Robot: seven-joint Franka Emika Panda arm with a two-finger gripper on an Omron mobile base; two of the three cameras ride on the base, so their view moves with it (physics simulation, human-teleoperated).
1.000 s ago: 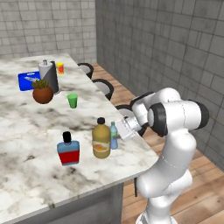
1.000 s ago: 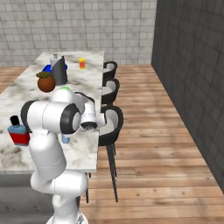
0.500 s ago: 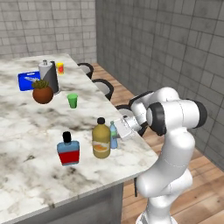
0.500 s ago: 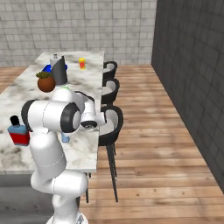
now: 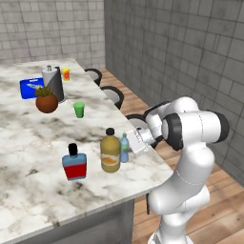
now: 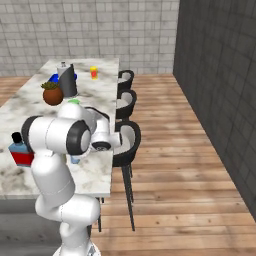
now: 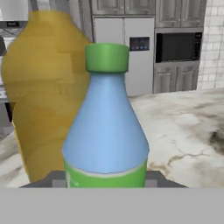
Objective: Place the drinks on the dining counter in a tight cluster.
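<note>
Rendered home kitchen. Long marble-topped dining counter (image 5: 28,190) with dark bar stools (image 6: 126,145) along its edge, wood plank floor (image 6: 180,190), grey tiled walls (image 5: 181,52). Hand view: grey cabinets (image 7: 127,8), a steel fridge (image 7: 131,52) and a built-in microwave (image 7: 177,46).

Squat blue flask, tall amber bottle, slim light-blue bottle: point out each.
Squat blue flask (image 5: 75,165), left base view, red label.
Tall amber bottle (image 5: 110,153), left base view, body.
Slim light-blue bottle (image 7: 106,127), hand view, shoulder.
</note>
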